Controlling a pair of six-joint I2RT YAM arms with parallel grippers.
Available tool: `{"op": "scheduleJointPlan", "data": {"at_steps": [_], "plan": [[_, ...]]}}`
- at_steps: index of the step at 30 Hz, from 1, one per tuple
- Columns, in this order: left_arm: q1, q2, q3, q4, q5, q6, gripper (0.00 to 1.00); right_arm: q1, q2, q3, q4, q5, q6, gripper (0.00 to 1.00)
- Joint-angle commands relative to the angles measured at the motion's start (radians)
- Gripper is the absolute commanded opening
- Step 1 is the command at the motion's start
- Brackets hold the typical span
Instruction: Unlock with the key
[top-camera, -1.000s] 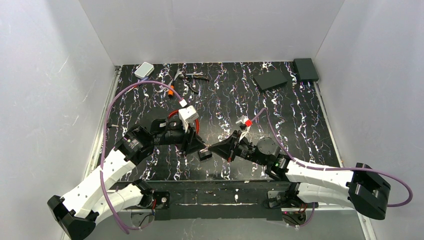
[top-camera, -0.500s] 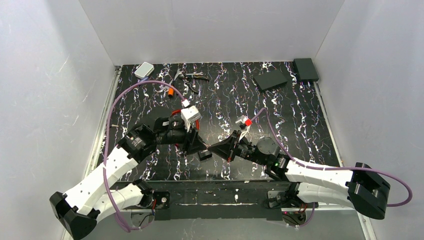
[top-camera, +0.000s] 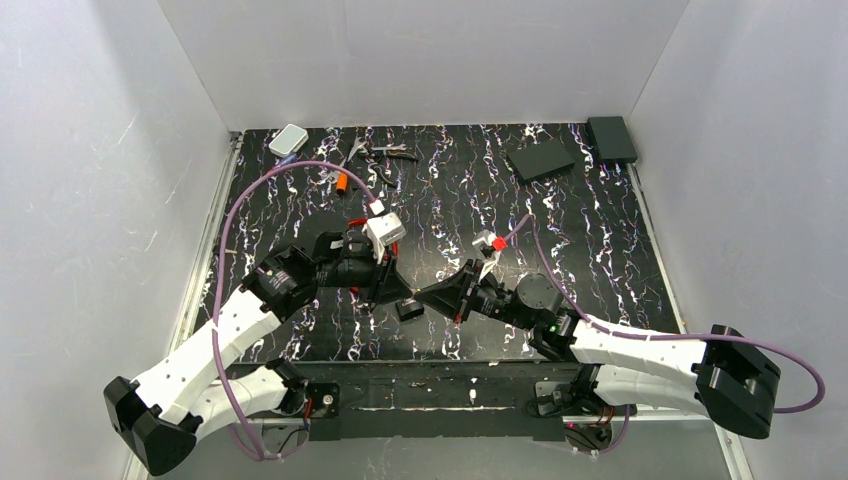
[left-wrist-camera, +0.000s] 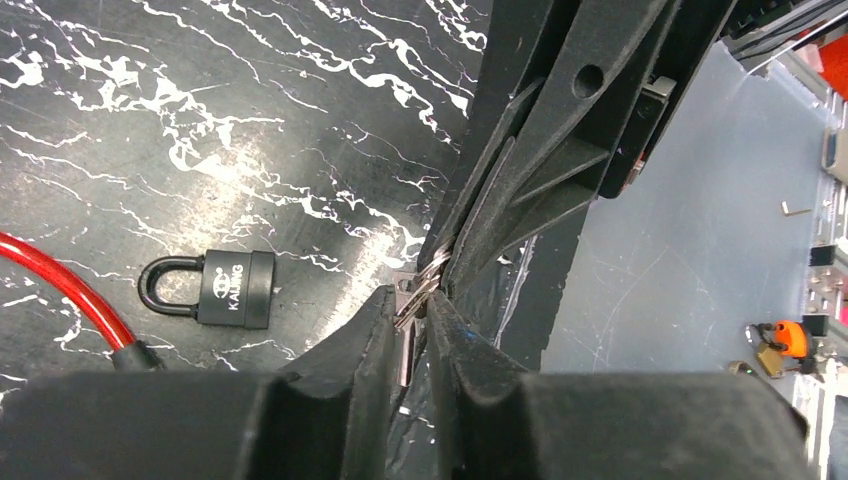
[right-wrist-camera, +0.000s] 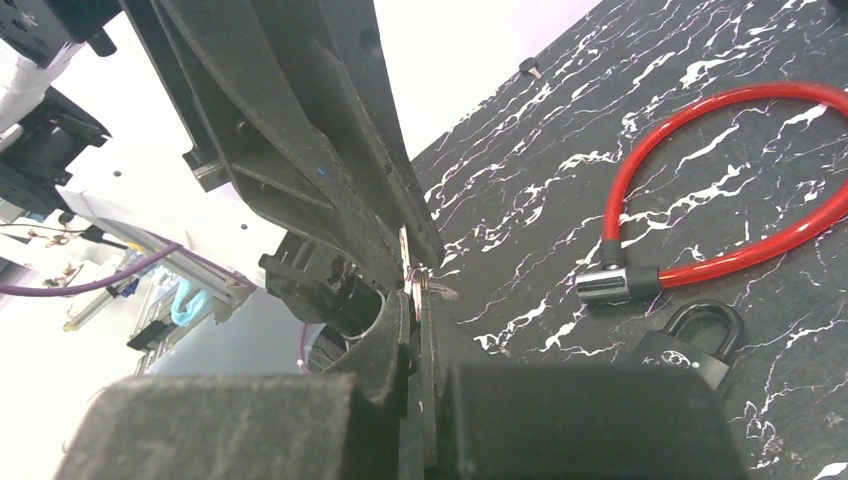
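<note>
Key (left-wrist-camera: 406, 340) | right pincer (right-wrist-camera: 413, 300) pinching it | left pincer (left-wrist-camera: 410, 302) open around it | padlock (left-wrist-camera: 225, 290) nearby

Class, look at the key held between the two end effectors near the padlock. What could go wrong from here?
1. The key is pinched only at the tips of the right end effector, with fingers of the left end effector flanking it; a mistimed release could drop it.
2. Both tips meet nose to nose and might collide or twist the key.
3. The padlock lies loose and may slide when the key is pushed in.
</note>
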Motion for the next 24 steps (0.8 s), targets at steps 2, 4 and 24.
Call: {"op": "scheduleJointPlan", "data": {"at_steps": [2, 4, 24], "plan": [[-0.002, 0.006, 0.021, -0.001, 0.054, -0.008, 0.04, 0.004, 0.006, 0.05, 0.075, -0.015, 0.003, 0.01], [-0.003, 0.009, 0.02, 0.002, 0.057, -0.012, 0.0, 0.004, 0.007, 0.049, 0.074, -0.014, 0.003, 0.01], [-0.01, 0.106, 0.05, -0.077, -0.044, 0.009, 0.0, 0.004, -0.188, 0.113, -0.298, 0.273, -0.095, 0.71]]}}
